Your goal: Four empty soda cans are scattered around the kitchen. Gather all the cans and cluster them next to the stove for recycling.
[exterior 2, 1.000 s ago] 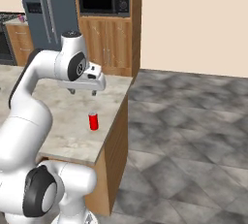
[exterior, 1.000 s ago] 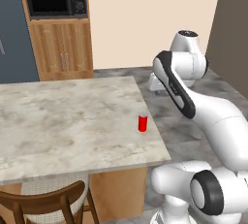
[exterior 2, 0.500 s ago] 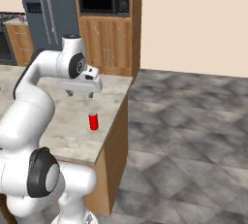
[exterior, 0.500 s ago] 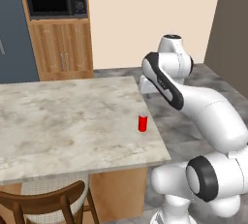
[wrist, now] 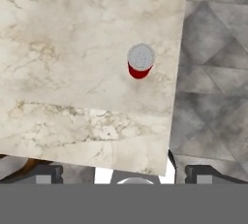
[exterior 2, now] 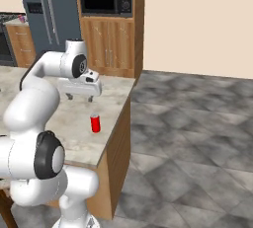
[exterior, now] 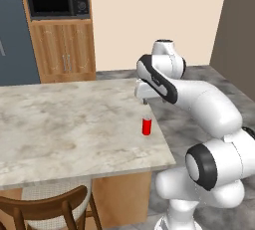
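With tool point(exterior 2: 79, 97) open above the worktop point(exterior: 60, 124), centre over red can point(exterior: 146, 126), drop straight, grip mid-body so it stays upright

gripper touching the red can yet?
Apart. The left base view shows the open gripper hanging above the red soda can, with bare marble counter visible between them.

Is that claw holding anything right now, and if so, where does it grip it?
Nothing is held. The claw hangs open above the counter, apart from the red soda can.
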